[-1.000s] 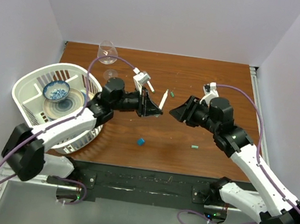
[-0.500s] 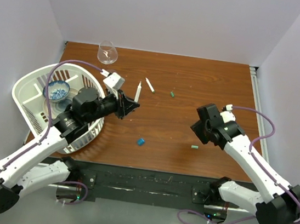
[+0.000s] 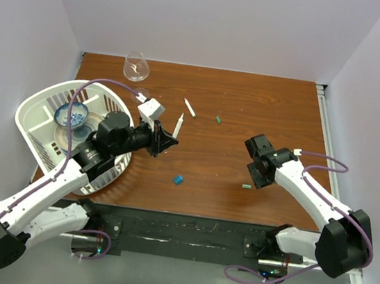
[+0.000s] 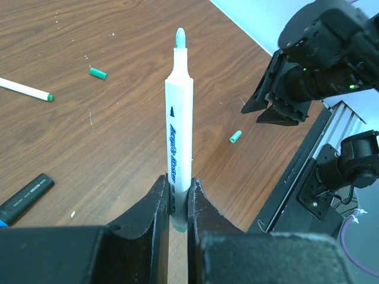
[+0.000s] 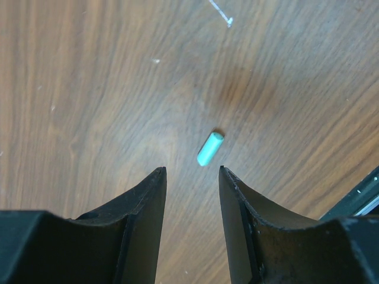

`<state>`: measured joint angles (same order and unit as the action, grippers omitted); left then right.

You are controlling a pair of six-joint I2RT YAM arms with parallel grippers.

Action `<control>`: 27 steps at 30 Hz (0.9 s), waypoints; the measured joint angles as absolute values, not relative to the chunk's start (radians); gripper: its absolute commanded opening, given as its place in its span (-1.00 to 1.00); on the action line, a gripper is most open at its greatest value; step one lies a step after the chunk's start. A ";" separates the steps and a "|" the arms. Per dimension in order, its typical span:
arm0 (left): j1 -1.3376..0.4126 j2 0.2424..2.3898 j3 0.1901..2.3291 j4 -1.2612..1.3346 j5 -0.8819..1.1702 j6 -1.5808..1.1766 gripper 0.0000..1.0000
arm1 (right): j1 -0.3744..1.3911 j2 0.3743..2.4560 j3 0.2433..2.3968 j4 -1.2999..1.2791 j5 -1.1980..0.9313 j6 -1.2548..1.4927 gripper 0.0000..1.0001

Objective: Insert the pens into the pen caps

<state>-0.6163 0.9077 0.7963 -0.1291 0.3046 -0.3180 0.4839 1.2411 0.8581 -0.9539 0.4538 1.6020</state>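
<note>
Ahead of right gripper point(image 5: 191, 171), green cap point(image 5: 209, 148)

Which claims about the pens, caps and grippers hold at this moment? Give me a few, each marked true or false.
1. The left gripper is shut on a pen. True.
2. The right gripper holds a green cap. False: it is open, and the green cap lies on the table near its fingers.
3. A second pen lies on the table. True.
4. The blue cap sits in the basket. False: it lies on the table, outside the basket.
5. The held pen wears a cap. False: its tip is bare.
</note>
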 measured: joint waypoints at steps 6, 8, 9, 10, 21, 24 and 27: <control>-0.616 0.905 0.796 -0.130 0.299 -0.318 -1.00 | 0.469 1.286 0.807 -0.907 0.440 1.640 -0.13; -0.616 0.902 0.796 -0.130 0.294 -0.318 -1.00 | 0.468 1.292 0.788 -0.893 0.429 1.652 -0.13; -0.616 0.900 0.796 -0.130 0.292 -0.318 -1.00 | 0.467 1.297 0.780 -0.889 0.426 1.659 -0.13; -0.616 0.897 0.796 -0.130 0.291 -0.318 -1.00 | 0.466 1.304 0.776 -0.884 0.423 1.663 -0.13; -0.616 0.888 0.796 -0.130 0.282 -0.318 -1.00 | 0.458 1.390 0.760 -0.819 0.392 1.680 -0.17; -0.616 0.886 0.796 -0.130 0.281 -0.318 -1.00 | 0.458 1.407 0.759 -0.809 0.390 1.683 -0.18; -0.616 0.883 0.796 -0.130 0.280 -0.318 -1.00 | 0.458 1.420 0.751 -0.791 0.382 1.683 -0.19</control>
